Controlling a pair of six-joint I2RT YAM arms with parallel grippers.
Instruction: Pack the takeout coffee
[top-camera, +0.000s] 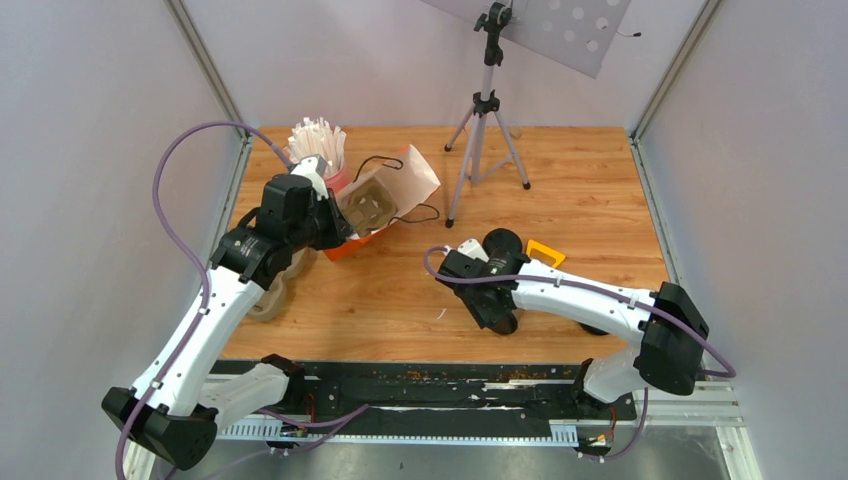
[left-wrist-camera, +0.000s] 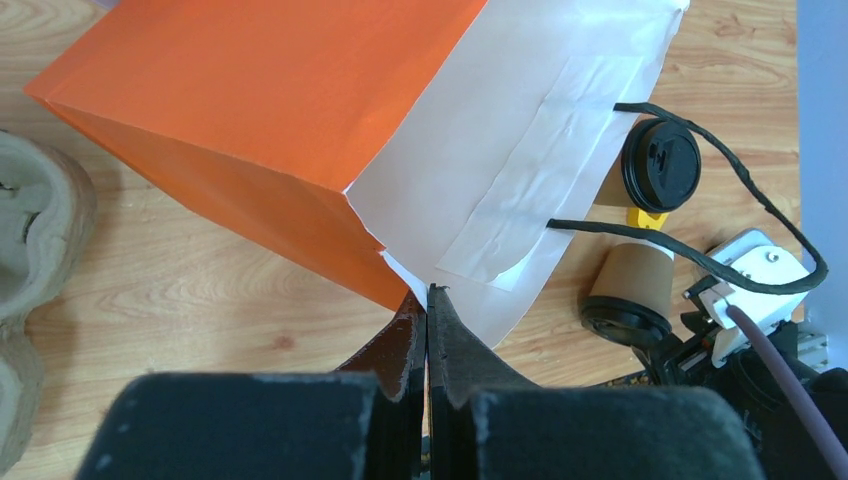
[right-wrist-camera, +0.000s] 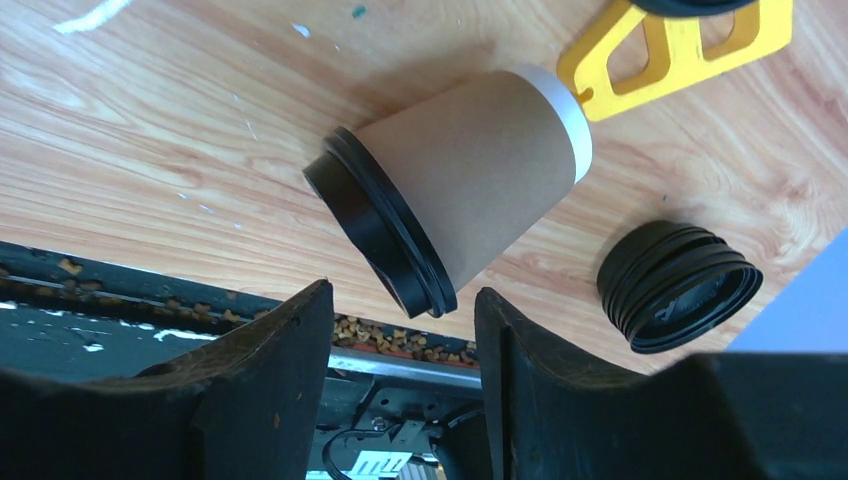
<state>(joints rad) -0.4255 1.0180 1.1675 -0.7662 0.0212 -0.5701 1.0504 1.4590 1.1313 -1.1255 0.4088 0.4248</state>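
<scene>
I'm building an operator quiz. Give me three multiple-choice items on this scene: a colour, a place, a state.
1. Outside, the paper bag is: A orange, B blue, C green.
2. The takeout coffee cup is: A inside the bag, B on its side on the table, C in the tray.
3. The left gripper is: A wide open, B shut on the bag's edge, C holding a lid.
1 A, orange in the left wrist view; 2 B, it lies before the open right gripper; 3 B, its jaws pinch the white paper.
</scene>
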